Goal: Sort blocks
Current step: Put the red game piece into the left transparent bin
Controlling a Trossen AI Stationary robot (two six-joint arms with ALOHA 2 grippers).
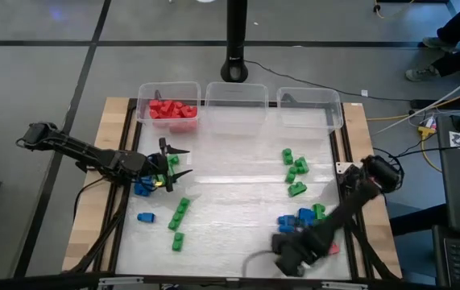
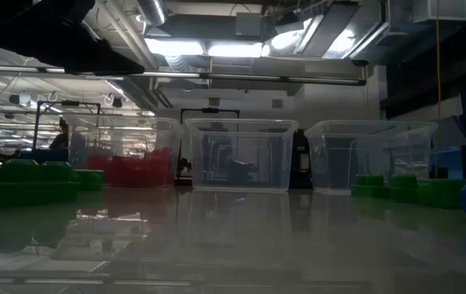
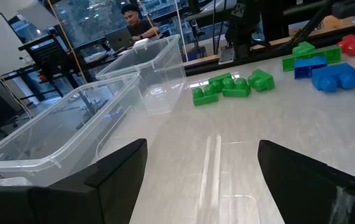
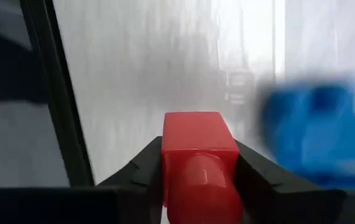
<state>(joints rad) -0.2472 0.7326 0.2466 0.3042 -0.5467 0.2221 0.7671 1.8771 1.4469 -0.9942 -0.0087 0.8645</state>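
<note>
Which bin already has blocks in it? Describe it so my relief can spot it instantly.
Look at the far edge of the table, where three clear bins stand in a row. It is the left clear bin, on the left arm's side. Only it holds red blocks; the other two look empty.

The wooden table (image 1: 89,217) stands on a grey floor (image 1: 36,80) crossed by dark lines. A black post (image 1: 235,40) rises behind the table. Overhead, bright ceiling lights (image 2: 216,49) glow among ducts and pipes (image 2: 155,16). Far off, a person (image 3: 133,22) sits by a laptop, and cables (image 1: 407,113) trail across the floor on one side.
</note>
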